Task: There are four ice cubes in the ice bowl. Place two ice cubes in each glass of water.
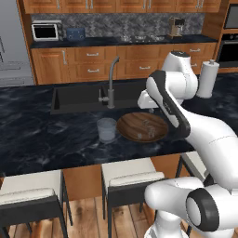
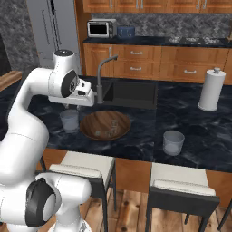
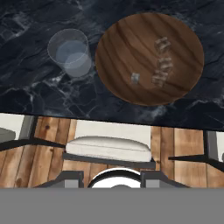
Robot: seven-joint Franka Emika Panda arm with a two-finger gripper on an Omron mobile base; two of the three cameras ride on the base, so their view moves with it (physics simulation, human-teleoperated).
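Note:
The wooden ice bowl (image 3: 127,48) (image 1: 130,124) (image 2: 97,121) lies on the dark marble counter. Several clear ice cubes (image 3: 161,61) (image 1: 148,131) (image 2: 108,132) sit in it, most in a cluster and one (image 3: 135,78) a little apart. One glass of water (image 3: 71,53) (image 1: 106,129) (image 2: 69,120) stands just left of the bowl. The other glass of water (image 2: 173,142) stands farther right near the counter's front edge. My gripper (image 3: 110,177) (image 2: 72,107) hangs open above the counter's front edge, near the left glass, with nothing between its fingers.
A black sink (image 1: 81,95) with a grey faucet (image 1: 111,83) lies behind the bowl. A white paper-towel roll (image 2: 211,89) (image 1: 207,79) stands at the back right. Cushioned stools (image 3: 109,148) (image 1: 132,179) line the counter's front edge, over a wooden floor.

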